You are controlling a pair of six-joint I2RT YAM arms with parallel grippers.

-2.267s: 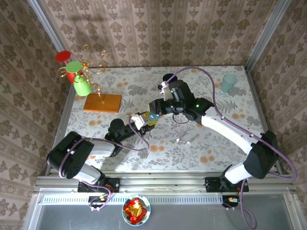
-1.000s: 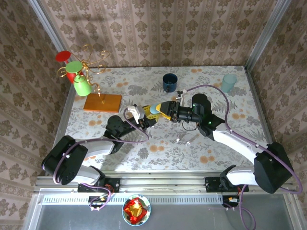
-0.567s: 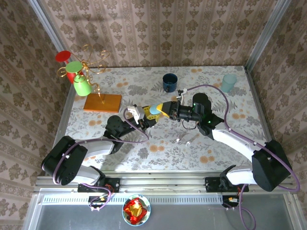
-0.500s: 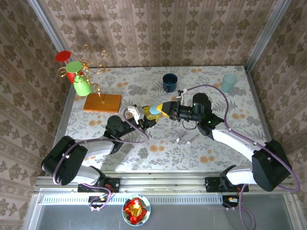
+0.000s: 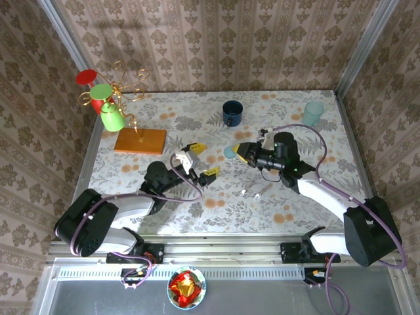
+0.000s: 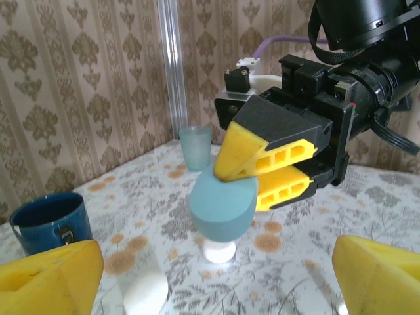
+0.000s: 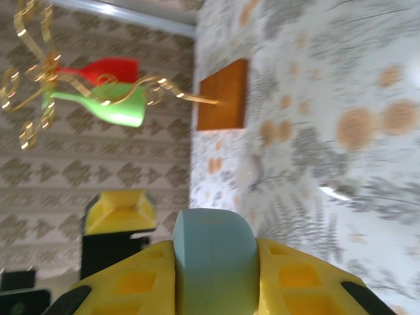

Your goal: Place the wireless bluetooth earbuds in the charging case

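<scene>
My right gripper (image 5: 233,151) is shut on the light blue, pebble-shaped charging case (image 5: 229,151), holding it above the table's middle. In the right wrist view the closed case (image 7: 213,259) sits squeezed between my yellow fingers (image 7: 138,282). My left gripper (image 5: 205,160) stands open just left of the case, apart from it. From the left wrist the case (image 6: 223,205) hangs ahead, beyond my spread fingertips (image 6: 52,275). Tiny white earbuds (image 5: 252,191) lie on the table in front of the right gripper. A small white rounded piece (image 6: 218,250) lies below the case.
A dark blue mug (image 5: 231,112) and a pale teal cup (image 5: 313,113) stand at the back. At the back left an orange-brown board (image 5: 140,141) carries a gold wire rack with a green cup (image 5: 111,117). Another white piece (image 6: 146,290) lies near my left finger.
My left gripper has let go of the blue case and opened wide, rising a little. My right gripper has shut on the case and carried it to the right.
</scene>
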